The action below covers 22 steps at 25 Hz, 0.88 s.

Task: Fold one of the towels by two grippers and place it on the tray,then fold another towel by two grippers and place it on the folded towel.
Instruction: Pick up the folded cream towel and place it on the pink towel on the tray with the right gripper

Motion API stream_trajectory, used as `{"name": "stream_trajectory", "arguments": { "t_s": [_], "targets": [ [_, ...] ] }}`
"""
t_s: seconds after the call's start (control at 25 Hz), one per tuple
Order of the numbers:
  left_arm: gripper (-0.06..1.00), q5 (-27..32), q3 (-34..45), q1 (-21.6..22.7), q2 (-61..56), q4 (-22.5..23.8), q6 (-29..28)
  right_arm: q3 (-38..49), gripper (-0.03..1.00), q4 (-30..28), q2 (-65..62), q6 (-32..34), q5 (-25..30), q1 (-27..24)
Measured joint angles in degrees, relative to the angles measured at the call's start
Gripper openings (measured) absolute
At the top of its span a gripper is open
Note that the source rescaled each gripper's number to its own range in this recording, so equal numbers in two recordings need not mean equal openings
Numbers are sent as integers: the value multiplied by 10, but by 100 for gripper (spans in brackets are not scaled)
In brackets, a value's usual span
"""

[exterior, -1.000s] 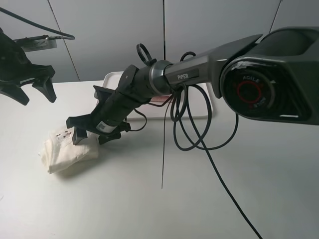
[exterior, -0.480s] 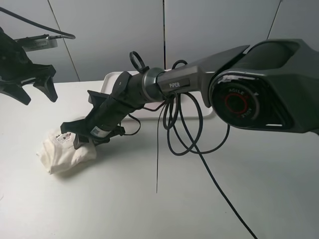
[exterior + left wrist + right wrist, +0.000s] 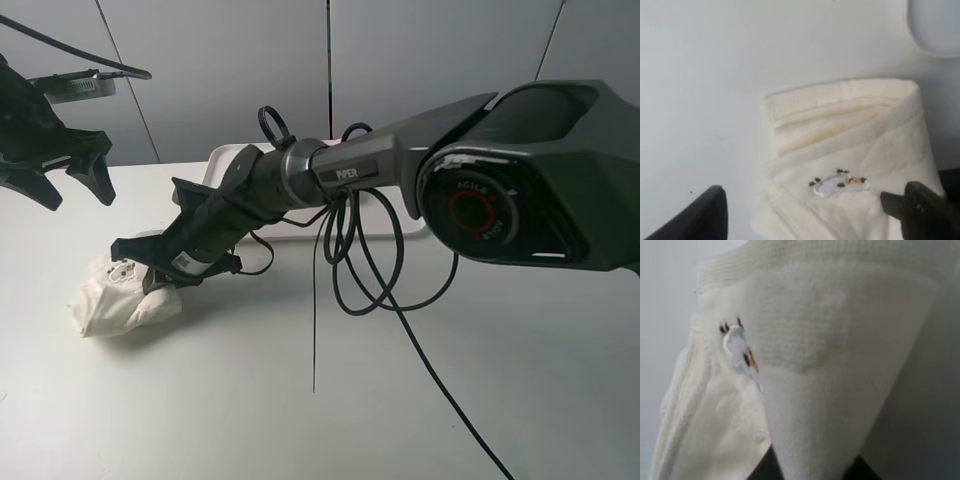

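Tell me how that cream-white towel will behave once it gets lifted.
The cream-white towel will probably sag and start unfolding: it lies in soft, loose folds. It likely grips well rather than slipping, given its looped terry surface. It looks light for its bulk.

Bright, even light; soft shadows on the table (image 3: 250, 400); right wrist view blurred close-up.

Folded cream-white towel (image 3: 115, 303) lies bunched, white tray (image 3: 228, 160) behind.
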Motion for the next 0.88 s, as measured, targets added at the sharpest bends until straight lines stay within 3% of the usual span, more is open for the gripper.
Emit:
{"name": "stream_trajectory", "arguments": {
  "t_s": [0.16, 0.32, 0.52, 0.88],
  "targets": [
    [90, 2, 0, 0, 0, 0, 1, 0, 13, 99, 2, -3, 59, -21],
    [90, 8, 0, 0, 0, 0, 1, 0, 13, 144, 2, -9, 118, -50],
    [90, 28, -2, 0, 0, -7, 4, 0, 13, 153, 2, -21, 159, -62],
    [90, 74, -63, 0, -15, -53, 27, -32, 13, 144, -3, -42, 181, -62]
  ]
}}
